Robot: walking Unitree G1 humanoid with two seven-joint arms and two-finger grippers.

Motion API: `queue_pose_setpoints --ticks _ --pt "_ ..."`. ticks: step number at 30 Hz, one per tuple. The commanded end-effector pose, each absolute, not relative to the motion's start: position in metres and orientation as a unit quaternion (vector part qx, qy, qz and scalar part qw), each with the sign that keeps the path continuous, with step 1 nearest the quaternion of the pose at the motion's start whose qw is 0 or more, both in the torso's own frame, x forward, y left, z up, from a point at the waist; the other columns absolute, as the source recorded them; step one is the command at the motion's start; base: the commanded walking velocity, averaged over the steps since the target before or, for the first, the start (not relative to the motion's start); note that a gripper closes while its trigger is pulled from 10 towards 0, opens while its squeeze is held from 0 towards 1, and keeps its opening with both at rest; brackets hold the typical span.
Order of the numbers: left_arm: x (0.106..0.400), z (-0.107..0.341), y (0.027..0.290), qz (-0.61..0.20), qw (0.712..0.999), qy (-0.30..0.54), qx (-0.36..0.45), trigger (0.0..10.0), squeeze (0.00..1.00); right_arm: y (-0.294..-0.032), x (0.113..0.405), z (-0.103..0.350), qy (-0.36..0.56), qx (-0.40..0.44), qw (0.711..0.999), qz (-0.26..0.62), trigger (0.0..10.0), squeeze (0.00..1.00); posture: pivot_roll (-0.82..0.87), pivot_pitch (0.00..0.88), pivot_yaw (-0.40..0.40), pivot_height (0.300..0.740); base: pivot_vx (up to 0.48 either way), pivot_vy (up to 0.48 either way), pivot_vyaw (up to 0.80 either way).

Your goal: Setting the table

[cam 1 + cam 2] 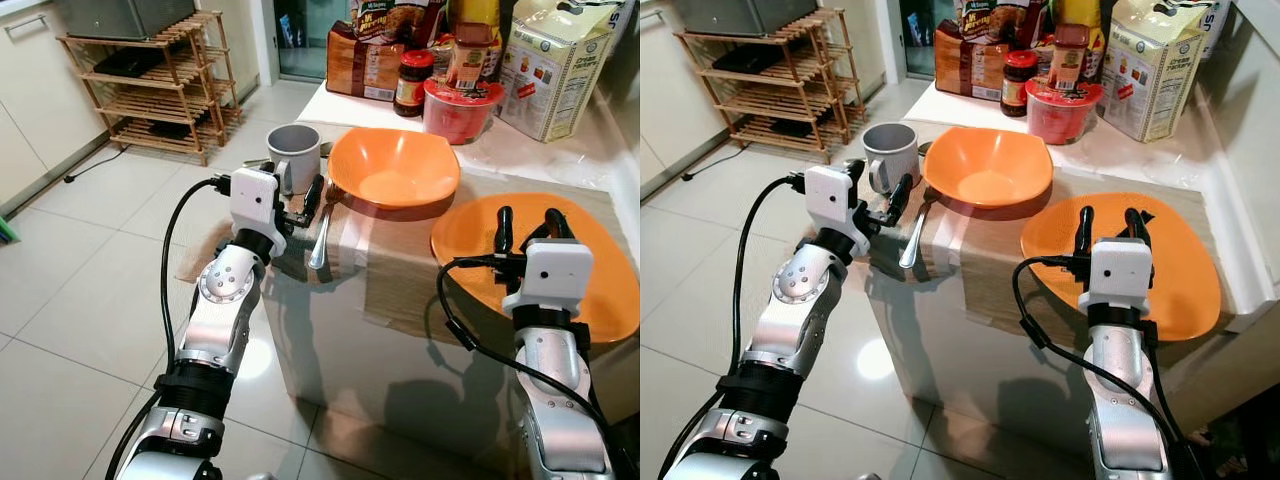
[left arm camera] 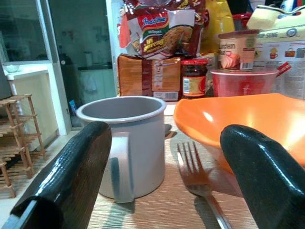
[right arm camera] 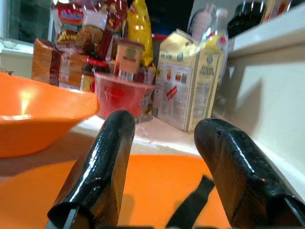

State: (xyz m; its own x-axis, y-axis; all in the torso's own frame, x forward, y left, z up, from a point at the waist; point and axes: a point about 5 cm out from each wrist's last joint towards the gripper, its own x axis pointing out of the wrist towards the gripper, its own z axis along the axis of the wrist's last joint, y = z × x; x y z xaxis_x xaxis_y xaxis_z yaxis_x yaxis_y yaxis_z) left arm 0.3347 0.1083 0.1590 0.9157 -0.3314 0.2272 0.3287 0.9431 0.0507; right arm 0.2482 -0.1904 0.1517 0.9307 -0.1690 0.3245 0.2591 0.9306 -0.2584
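On the near corner of the counter (image 1: 400,330), a striped place mat (image 1: 400,270) carries the table setting. A grey mug (image 1: 293,155) stands upright at the mat's left edge, its handle turned toward the robot. Just beside it on the right lies a fork (image 1: 320,240), long axis running from the robot's side toward the back of the counter, tines pointing away and resting close against the base of the orange bowl (image 1: 393,167). The fork's handle end reaches the front edge of the mat, near the counter's drop to the tiled floor (image 1: 80,300).

An orange plate (image 1: 600,290) sits to the right of the bowl, apart from it, its near rim close to the counter's front edge and its right side close to the white wall ledge.

The left gripper (image 1: 303,205) hovers at the counter's front-left corner, fingers spread apart, bracketing the fork's handle and the mug without touching either. The right gripper (image 1: 527,230) hangs over the plate, fingers likewise apart and holding nothing.

Behind the setting, the back of the counter is crowded: a red lidded bowl (image 1: 462,108), a jar (image 1: 412,82), a cream powder carton (image 1: 550,70) and noodle packets (image 2: 162,28). Open floor lies to the left, bounded by a wooden rack (image 1: 160,85).
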Motion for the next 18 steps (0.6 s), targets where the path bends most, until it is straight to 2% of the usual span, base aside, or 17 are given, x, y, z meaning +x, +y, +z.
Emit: queue_pose_setpoints --ticks 1,10,18 --pt "0.334 0.162 0.113 -0.160 0.980 -0.122 0.010 10.0 0.00 -0.188 0.246 0.156 -0.155 -0.154 0.970 -0.105 10.0 0.00 -0.01 0.000 0.059 0.740 0.000 0.000 0.00" --pt "0.334 0.167 0.113 -0.150 0.980 -0.133 0.004 10.0 0.00 -0.185 0.242 0.175 -0.182 -0.166 0.963 -0.105 10.0 0.00 -0.02 0.000 0.055 0.740 0.000 0.000 0.00" --pt "0.331 0.165 0.116 -0.143 0.981 -0.130 0.013 10.0 0.00 -0.179 0.208 0.184 -0.172 -0.163 0.967 -0.089 10.0 0.00 -0.03 0.000 0.051 0.740 0.000 0.000 0.00"
